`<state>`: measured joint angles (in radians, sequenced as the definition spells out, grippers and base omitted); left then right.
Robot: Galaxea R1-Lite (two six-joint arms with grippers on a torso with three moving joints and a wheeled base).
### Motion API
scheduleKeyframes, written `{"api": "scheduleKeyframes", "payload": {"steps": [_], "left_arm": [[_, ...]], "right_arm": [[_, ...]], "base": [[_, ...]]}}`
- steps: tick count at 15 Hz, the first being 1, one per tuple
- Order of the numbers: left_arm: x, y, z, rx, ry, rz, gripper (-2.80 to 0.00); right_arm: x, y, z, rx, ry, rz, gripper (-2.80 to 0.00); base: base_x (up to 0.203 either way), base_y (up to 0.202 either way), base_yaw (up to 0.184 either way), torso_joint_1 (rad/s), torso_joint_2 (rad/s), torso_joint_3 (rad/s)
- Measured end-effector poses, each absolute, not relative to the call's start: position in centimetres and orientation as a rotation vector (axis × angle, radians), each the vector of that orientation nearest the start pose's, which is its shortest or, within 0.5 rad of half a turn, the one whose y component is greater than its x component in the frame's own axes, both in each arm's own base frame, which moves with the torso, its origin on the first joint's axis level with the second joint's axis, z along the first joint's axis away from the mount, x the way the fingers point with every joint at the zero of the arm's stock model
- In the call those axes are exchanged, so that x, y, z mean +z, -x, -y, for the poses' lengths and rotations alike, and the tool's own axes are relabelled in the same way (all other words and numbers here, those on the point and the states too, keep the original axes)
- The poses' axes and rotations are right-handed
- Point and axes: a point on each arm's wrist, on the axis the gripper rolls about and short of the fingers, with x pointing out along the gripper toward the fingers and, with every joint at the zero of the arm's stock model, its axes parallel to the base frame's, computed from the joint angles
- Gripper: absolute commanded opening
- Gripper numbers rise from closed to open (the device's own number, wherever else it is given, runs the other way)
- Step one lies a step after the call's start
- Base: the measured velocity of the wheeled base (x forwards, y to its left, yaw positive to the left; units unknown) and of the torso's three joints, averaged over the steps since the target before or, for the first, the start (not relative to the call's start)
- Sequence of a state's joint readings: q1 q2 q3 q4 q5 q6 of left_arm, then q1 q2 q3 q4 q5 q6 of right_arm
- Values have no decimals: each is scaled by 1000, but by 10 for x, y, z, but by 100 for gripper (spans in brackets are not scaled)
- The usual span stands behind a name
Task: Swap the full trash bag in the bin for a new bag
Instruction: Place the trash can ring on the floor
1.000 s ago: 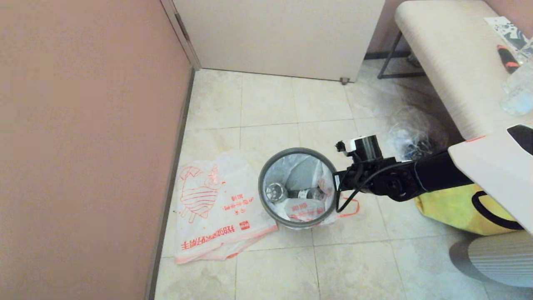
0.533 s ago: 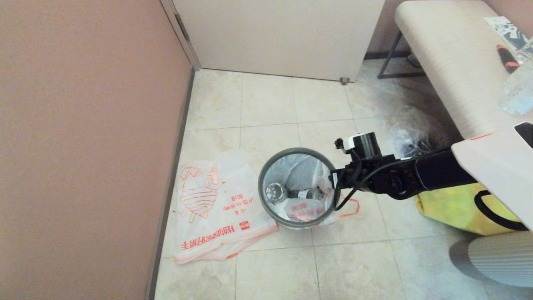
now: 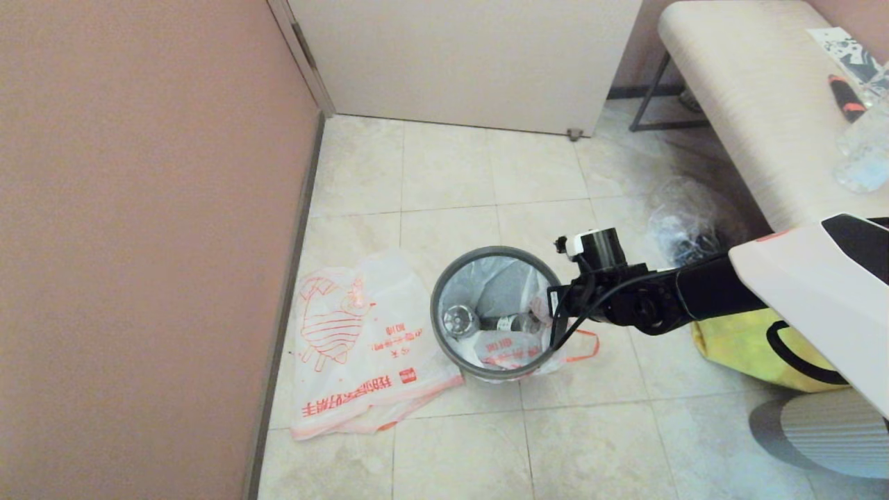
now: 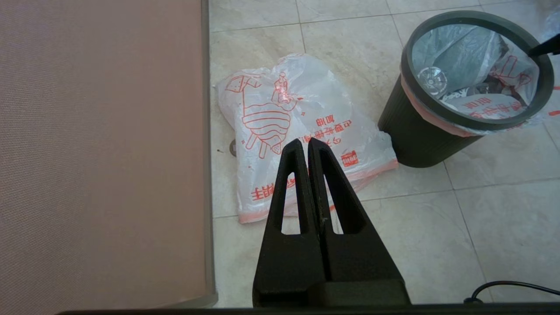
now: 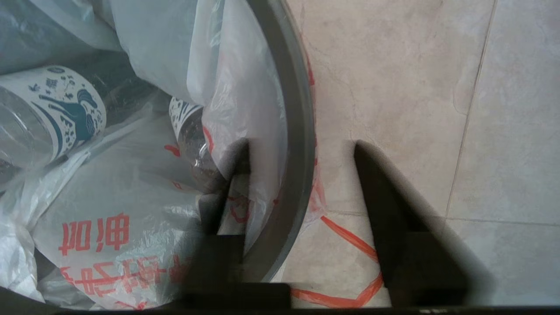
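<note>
The black bin (image 4: 415, 140) stands on the tiled floor with a grey hoop (image 3: 434, 312) on its rim. Inside it sits the full trash bag (image 3: 510, 351), with clear bottles showing through and an orange handle (image 3: 587, 347) hanging out onto the floor. My right gripper (image 3: 553, 305) is open at the bin's right rim. In the right wrist view the right gripper (image 5: 298, 146) straddles the hoop (image 5: 302, 131), one finger inside against the bag (image 5: 131, 245), one outside. The new bag (image 3: 361, 347) lies flat to the bin's left. My left gripper (image 4: 304, 142) hangs shut and empty short of the new bag (image 4: 297, 109).
A pink wall (image 3: 139, 243) runs along the left and a white door (image 3: 465, 55) closes the back. A padded bench (image 3: 750, 104) stands at the right, with a clear bag of dark items (image 3: 684, 229) and a yellow tote (image 3: 757, 347) on the floor beside it.
My right arm has barely moved, its gripper still over the right rim. The bags, bin and left arm have not moved.
</note>
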<state>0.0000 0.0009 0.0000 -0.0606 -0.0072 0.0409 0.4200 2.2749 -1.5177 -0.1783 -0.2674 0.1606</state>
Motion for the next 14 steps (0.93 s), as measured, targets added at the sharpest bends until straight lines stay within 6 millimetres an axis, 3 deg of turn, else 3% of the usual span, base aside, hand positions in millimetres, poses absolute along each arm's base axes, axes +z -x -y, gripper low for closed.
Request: {"api": "scheduleKeyframes", "payload": {"steps": [6, 14], "left_arm": [[82, 23, 0, -7, -41, 60, -280], [82, 23, 0, -6, -41, 60, -280]], "right_arm": [[106, -421, -181, 103, 41, -563, -280], [121, -407, -184, 120, 45, -563, -280]], "base": [[0, 0, 0, 0, 0, 0], [0, 0, 0, 0, 0, 0]]}}
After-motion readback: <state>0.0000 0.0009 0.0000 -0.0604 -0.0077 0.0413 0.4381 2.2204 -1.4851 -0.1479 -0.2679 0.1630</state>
